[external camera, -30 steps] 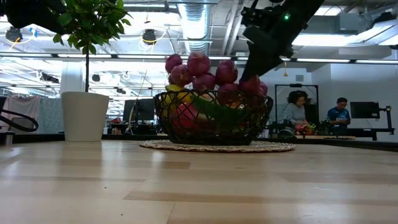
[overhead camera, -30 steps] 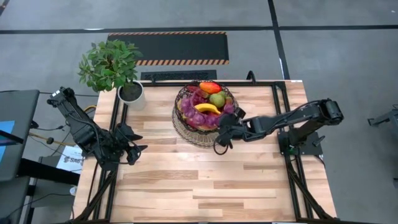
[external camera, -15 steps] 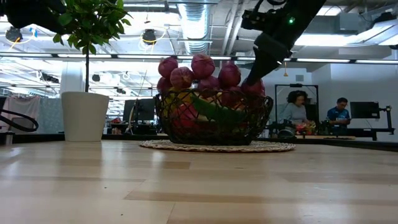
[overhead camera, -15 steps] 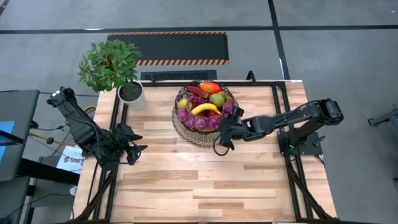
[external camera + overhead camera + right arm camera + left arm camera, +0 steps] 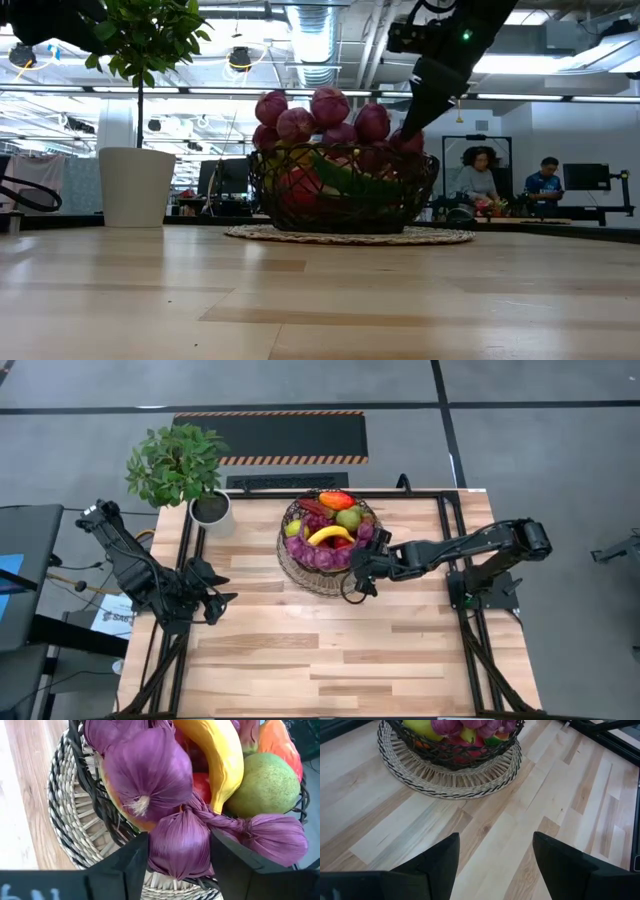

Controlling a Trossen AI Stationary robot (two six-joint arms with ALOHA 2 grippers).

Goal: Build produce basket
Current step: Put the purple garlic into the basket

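The basket (image 5: 297, 568) of dark wire stands on a woven wicker mat at the table's far middle, filled with produce: a yellow banana (image 5: 331, 534), a green fruit (image 5: 349, 518), a red-orange fruit (image 5: 338, 500). A string of purple bulbs (image 5: 320, 555) lies along the basket's near side and heaps above the rim in the low view (image 5: 330, 108). My right gripper (image 5: 181, 857) is at the basket's right near rim, shut on one bulb. My left gripper (image 5: 495, 860) waits open over the table's left edge (image 5: 213, 597), nothing between its fingers. My right gripper pinches one bulb (image 5: 180, 845) of the purple string between its two fingers, a bulb at the basket's right near rim. The fingers come slanting down from the table's right side. The other bulbs, knotted to it, rest on the produce inside the basket.
A white pot with a leafy green plant (image 5: 210, 510) stands at the table's far left corner. Bare wooden tabletop (image 5: 330, 650) stretches over the whole near half. People (image 5: 478, 180) sit in the room far behind the table.
My right gripper has rolled about its own axis while staying beside the basket's right rim. The purple string has shifted off the middle of the produce toward the basket's near side.
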